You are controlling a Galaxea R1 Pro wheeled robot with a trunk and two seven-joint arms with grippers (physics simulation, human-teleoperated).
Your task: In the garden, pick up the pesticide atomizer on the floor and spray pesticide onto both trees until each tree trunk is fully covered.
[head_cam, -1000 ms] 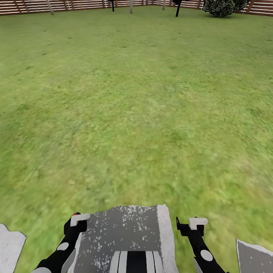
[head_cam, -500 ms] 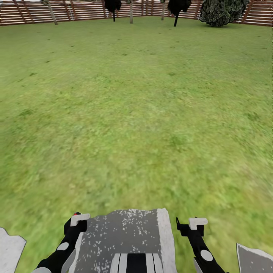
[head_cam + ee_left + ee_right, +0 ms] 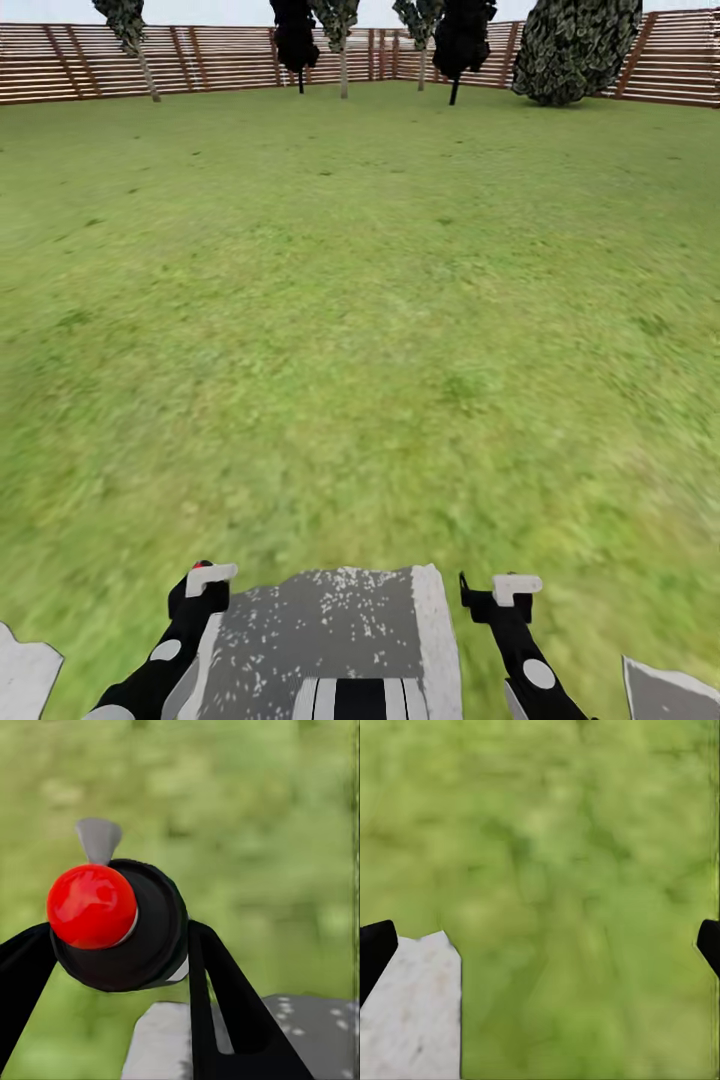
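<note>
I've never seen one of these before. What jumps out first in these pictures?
A wide green lawn spreads ahead to a brown slatted fence, with dark trees standing before it. In the left wrist view a glossy red ball sits on a black object between the left claw's black fingers.

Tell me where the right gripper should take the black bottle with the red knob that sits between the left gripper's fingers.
Take the black bottle by its round body, just under the red knob. The left gripper has fingers on two opposite sides, so the open right gripper should probably come from a free side. Avoid the side where the grey spout sticks out.
</note>
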